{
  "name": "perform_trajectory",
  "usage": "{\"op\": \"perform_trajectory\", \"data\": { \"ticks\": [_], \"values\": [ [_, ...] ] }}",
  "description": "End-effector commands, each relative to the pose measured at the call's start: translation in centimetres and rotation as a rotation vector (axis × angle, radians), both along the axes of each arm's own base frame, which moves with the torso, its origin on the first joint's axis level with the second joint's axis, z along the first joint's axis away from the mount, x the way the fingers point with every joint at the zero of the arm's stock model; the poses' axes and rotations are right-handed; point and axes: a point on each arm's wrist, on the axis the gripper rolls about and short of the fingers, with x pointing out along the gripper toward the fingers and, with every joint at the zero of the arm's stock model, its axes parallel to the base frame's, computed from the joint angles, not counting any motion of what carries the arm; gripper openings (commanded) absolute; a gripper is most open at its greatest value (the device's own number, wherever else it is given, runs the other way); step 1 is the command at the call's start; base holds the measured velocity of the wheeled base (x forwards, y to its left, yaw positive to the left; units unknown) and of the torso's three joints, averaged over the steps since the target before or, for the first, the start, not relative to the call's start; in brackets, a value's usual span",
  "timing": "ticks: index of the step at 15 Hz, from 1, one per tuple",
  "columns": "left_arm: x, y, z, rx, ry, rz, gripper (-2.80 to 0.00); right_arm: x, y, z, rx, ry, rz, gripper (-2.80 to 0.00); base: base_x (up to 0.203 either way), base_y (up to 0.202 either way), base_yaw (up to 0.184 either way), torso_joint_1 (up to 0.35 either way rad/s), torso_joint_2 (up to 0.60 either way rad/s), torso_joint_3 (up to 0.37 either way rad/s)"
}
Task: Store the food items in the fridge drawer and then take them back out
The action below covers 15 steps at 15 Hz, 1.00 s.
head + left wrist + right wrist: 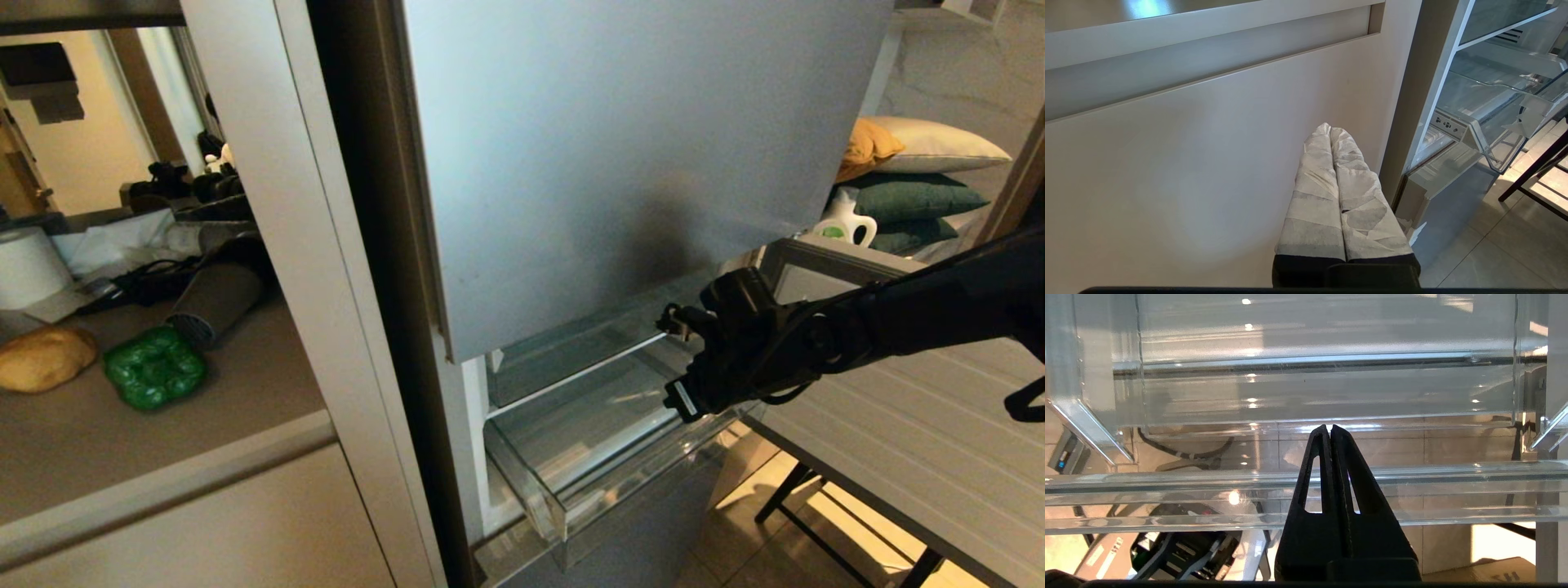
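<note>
Fridge drawer stands pulled out under the tall door; clear plastic, stiff but slick, so you should press or hook its front rim. Right gripper, fingers pressed together and empty, hangs over that rim. Pepper: light, glossy, lumpy, grip across the body. Potato: firm, denser; both well left of the drawer. Left gripper closed, parked. No legible writing.
</note>
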Motion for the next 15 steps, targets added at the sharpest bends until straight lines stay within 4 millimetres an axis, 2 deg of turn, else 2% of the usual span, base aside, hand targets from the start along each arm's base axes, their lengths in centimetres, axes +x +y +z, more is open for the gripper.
{"op": "perform_trajectory", "data": {
  "ticks": [1,6,15],
  "values": [
    [0.0,0.0,-0.2,-0.001,0.006,0.000,-2.80,-0.2,-0.1,-0.2,-0.012,0.009,-0.004,-2.80,0.000,0.000,0.000,0.000,0.00,0.000],
    [0.0,0.0,-0.2,-0.001,0.006,0.000,-2.80,-1.6,-0.6,-0.5,-0.028,0.041,-0.007,-2.80,0.000,0.000,0.000,0.000,0.00,0.000],
    [0.0,0.0,-0.2,-0.001,0.006,0.000,-2.80,-6.6,-2.3,-0.2,-0.096,0.084,0.005,-2.80,0.000,0.000,0.000,0.000,0.00,0.000]
  ]
}}
